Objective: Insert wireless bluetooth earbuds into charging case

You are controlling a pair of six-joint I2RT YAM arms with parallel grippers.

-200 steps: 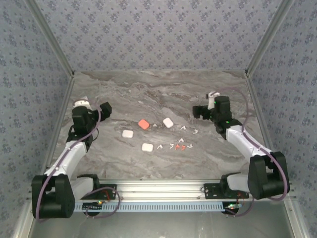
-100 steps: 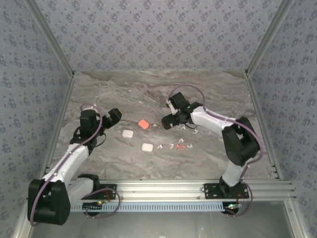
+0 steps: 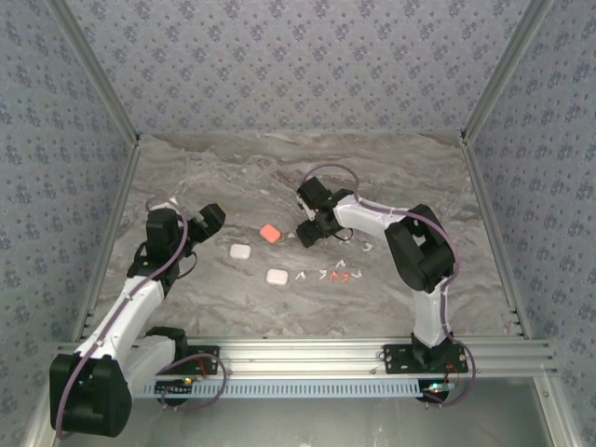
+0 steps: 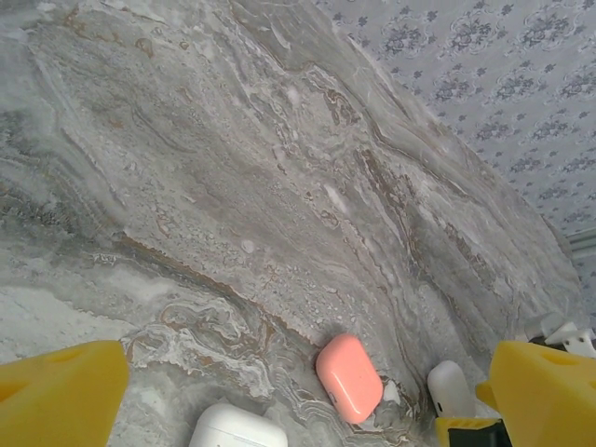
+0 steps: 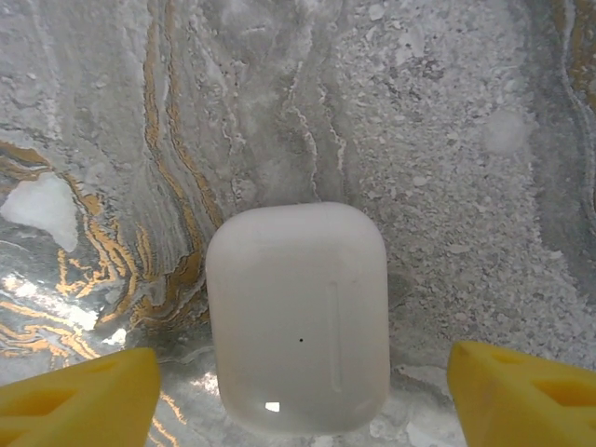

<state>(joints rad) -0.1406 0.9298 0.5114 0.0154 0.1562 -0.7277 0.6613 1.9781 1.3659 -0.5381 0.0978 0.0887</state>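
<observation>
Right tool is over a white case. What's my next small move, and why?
Probably close the right tool on the white case: it lies centred between the yellow fingers, with gaps on both sides, not yet gripped.

Tiny earbuds (image 3: 333, 277) (white, red) scattered, white case (image 5: 298, 317) closed

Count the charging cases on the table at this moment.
4: salmon case mid-table; left white case beside it; near white case closer to the arms; fourth white case under the right claw. Others may be hidden by the arms.
</observation>
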